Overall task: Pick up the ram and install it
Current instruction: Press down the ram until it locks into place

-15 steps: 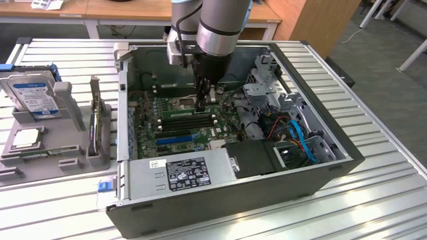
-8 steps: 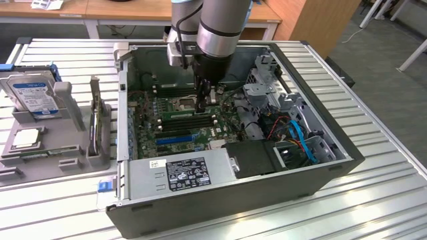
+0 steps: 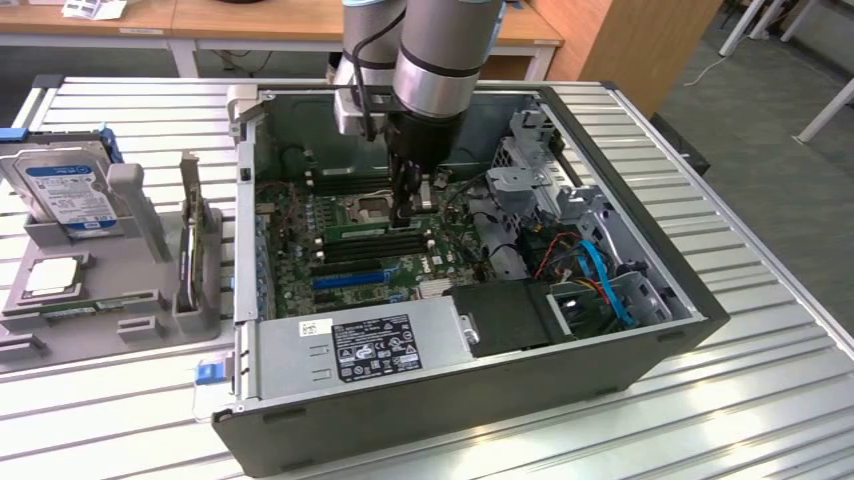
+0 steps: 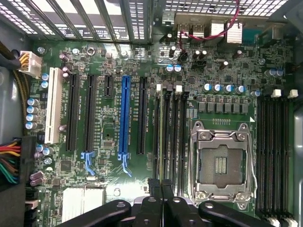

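Open computer case (image 3: 467, 420) with the arm reaching in from above; the CPU socket (image 4: 220, 163) serves as the landmark.

**Ram.** One ram (image 4: 166, 132) stands on edge just above the bank of four memory slots just beside the CPU socket. It appears as a thin pale-green line. Its long axis runs parallel to the socket's long side and to the neighbouring slots. In the exterior view the ram (image 3: 380, 232) is a green strip just in front of the CPU socket (image 3: 370, 208), lying across the case.

**Tool.** The gripper (image 4: 162, 189) hangs over one end of the ram, its two dark fingertips (image 4: 155, 188) drawn narrow, almost touching. Whether they pinch the board's edge cannot be told. In the exterior view the gripper (image 3: 407, 205) points straight down, close to the socket.

**Edges and room.** Empty slots flank the ram on both sides. A second bank of four slots (image 4: 273, 151) lies on the socket's far side, near the case wall. Beyond the ram's bank, away from the socket, lie one blue expansion slot (image 4: 125, 118), three long black ones and one white one.

**Outside the case.** A grey fixture (image 3: 80, 330) holds one hard drive (image 3: 67, 190) and one upright expansion card (image 3: 198, 250), well apart from the socket.
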Controlling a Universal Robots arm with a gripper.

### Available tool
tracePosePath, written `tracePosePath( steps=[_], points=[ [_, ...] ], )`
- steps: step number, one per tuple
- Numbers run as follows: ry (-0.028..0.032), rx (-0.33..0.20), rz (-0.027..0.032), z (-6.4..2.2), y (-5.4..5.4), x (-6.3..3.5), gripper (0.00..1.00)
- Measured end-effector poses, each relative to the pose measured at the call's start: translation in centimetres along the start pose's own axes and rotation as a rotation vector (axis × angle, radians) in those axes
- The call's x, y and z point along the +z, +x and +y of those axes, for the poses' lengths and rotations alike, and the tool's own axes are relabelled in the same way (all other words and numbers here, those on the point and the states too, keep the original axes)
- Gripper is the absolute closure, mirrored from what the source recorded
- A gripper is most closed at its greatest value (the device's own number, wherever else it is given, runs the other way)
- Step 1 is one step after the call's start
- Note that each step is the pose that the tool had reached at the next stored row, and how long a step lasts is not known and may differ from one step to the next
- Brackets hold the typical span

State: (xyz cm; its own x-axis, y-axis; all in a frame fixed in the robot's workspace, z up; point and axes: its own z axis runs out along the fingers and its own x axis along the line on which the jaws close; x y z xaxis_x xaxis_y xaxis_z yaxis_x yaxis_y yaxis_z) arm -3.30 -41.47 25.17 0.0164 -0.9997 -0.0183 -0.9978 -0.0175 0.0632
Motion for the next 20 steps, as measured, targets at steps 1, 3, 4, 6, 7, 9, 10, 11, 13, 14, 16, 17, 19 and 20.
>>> tracePosePath(
  steps=[1, 3, 4, 6, 7, 9, 10, 11, 13, 14, 16, 17, 19, 20],
  points=[
    [0.0000, 0.000, 0.0001, -0.01, 0.00, 0.10, 0.88],
    [0.0000, 0.000, 0.0000, -0.02, 0.01, 0.30, 0.88],
    [0.0000, 0.000, 0.0001, -0.02, 0.01, 0.34, 0.88],
    [-0.0001, 0.002, 0.0005, -0.02, 0.01, 0.34, 0.88],
    [0.0000, 0.004, 0.0004, -0.02, 0.01, 0.35, 0.88],
    [0.0001, 0.010, 0.0000, -0.02, 0.01, 0.36, 0.88],
    [0.0002, 0.011, -0.0001, -0.02, 0.01, 0.37, 0.88],
    [0.0002, 0.011, -0.0002, -0.02, 0.00, 0.37, 0.88],
    [0.0002, 0.011, -0.0003, -0.02, 0.01, 0.37, 0.88],
    [0.0002, 0.011, -0.0003, -0.02, 0.01, 0.38, 0.88],
    [0.0002, 0.011, -0.0003, -0.03, 0.01, 0.41, 0.88],
    [0.0002, 0.011, -0.0002, -0.03, 0.01, 0.42, 0.88],
    [0.0002, 0.011, -0.0003, -0.03, 0.01, 0.45, 0.88],
    [0.0002, 0.011, -0.0002, -0.04, 0.01, 0.46, 0.88]
  ],
)
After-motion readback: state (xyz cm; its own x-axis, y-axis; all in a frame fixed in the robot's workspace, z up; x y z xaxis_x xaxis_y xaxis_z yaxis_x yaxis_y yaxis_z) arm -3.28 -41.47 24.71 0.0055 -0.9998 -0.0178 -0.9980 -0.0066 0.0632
